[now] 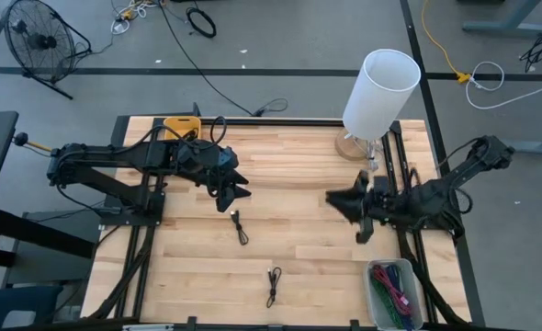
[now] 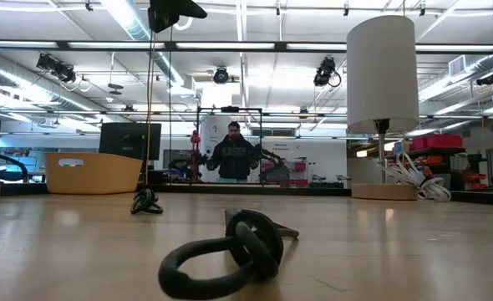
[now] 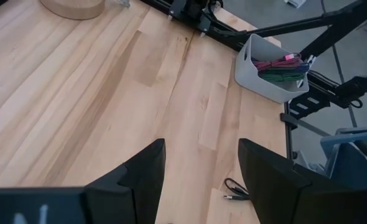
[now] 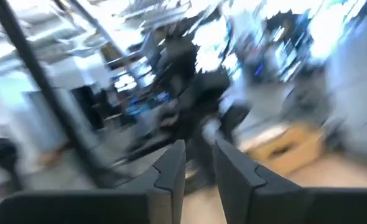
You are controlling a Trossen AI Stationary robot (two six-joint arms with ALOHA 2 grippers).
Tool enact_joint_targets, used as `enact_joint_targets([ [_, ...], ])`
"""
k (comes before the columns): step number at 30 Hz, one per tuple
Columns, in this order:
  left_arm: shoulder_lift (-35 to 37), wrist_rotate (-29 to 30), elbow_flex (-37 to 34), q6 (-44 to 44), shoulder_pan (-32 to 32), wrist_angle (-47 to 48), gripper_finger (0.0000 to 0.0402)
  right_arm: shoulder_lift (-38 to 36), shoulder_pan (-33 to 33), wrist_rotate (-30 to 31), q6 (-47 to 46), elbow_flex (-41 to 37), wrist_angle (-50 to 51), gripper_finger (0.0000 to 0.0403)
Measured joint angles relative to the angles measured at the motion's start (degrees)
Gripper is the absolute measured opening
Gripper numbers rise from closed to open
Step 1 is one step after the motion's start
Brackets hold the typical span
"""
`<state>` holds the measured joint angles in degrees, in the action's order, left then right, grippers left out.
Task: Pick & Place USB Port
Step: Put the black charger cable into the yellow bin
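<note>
Left gripper (image 1: 235, 193) is hanging over the wooden table (image 1: 289, 156), fingers about half open with nothing between them, and right below and just ahead of it lies a short black cable (image 1: 240, 226). That looks like the one it's after. A second cable (image 1: 273, 285) sits nearer the front edge, well apart from the first; from table height it's the big coiled loop (image 2: 230, 255) in the foreground, with the other one (image 2: 146, 202) small behind it.

So I'd call this the reach: nothing picked up yet, nothing carried. Next move, as I judge it, is to drop down over the cable, line the fingers across its thin body and close; it's limp and lies flat on the wood, so the pinch has to go low and could easily slip off.

Right gripper (image 1: 344, 202) is moving quickly over the right side of the table, fingers (image 4: 171, 165) close together with only a narrow gap, and nothing in them that I can make out.

The likely drop spot is the yellow tub at the back left; the white bin (image 1: 395, 292) at the front right corner already holds red, green and purple cables.

Around it: a white lamp (image 1: 379, 92) on a wooden base at the back right, a yellow tub (image 1: 182, 124) at the back left, a fan (image 1: 39, 41) on the floor, and a person (image 2: 232, 155) standing across the room.
</note>
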<state>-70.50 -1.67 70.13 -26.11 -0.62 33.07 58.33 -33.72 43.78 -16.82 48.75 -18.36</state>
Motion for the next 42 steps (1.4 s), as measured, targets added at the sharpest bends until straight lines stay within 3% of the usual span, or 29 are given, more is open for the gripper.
enact_joint_targets([
  [5, 0.0, 0.2, 0.0, 0.3, 0.0, -0.2, 0.0206, 0.1, 3.2, 1.7, 11.3, 0.0, -5.0, 0.0084],
  [20, 0.0, -1.9, 0.0, 1.2, 0.0, -0.3, 0.0206, 0.1, 4.8, -1.3, 9.4, 0.0, -3.4, 0.0084],
  [25, -1.3, -4.7, 0.1, -13.0, -1.2, 1.7, 0.0206, 0.1, 4.8, -1.3, 9.4, 0.0, -3.4, 0.0084],
  [35, -12.1, 1.5, 0.0, -35.8, -6.3, 26.6, 0.0206, 0.1, 4.8, -1.2, 9.8, -0.1, -3.1, 0.0084],
  [39, -16.2, 0.4, 0.0, -45.1, -6.4, 24.7, 0.0206, 0.1, 4.8, -1.2, 9.8, -0.1, -3.1, 0.0084],
  [42, -19.5, -1.1, 0.0, -46.8, -6.4, 20.4, 0.0206, 0.1, 4.8, -1.2, 9.8, -0.1, -3.1, 0.0084],
])
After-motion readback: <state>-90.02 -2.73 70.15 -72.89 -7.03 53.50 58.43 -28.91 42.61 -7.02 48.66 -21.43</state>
